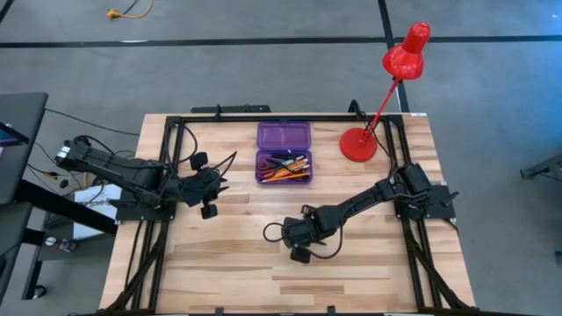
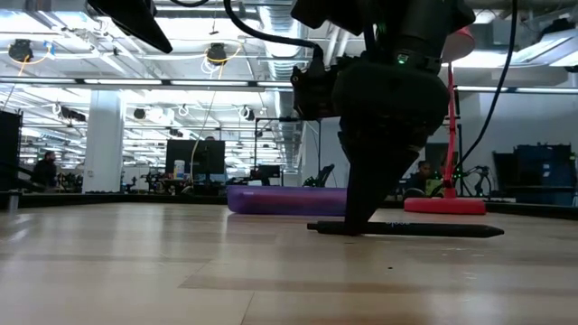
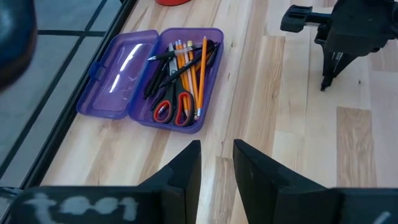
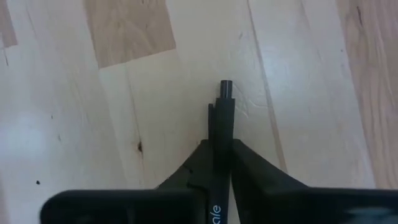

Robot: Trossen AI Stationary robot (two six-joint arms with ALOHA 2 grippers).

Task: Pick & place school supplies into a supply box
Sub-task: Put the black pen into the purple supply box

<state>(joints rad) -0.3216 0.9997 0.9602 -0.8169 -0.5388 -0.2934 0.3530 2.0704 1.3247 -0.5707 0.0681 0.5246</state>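
The supply box [image 1: 284, 154] is a purple case lying open on the far middle of the table, lid flat on its far side. Its tray [image 3: 180, 81] holds orange pencils, black pens and red-handled scissors [image 3: 174, 109]. A black pen [image 2: 424, 230] lies flat on the table nearer the front. My right gripper [image 1: 294, 235] stands over it, shut on it. In the high view the arm hides the pen. My left gripper [image 3: 216, 174] hangs above the table's left part, fingers a narrow gap apart, with nothing between them. My right gripper pinches the black pen's barrel near one end [image 4: 221, 127] between its two fingers. The fingers [image 2: 357, 212] come from above, pointing steeply down, and lie across the pen. The pen rests level on the table; its short end [image 4: 225, 87] sticks out past the fingers.
A red desk lamp stands at the far right, its base [image 1: 358, 145] beside the box and its head [image 1: 407, 54] leaning beyond the table's far edge. Bare wood [image 1: 237, 272] stretches across the table's near half.
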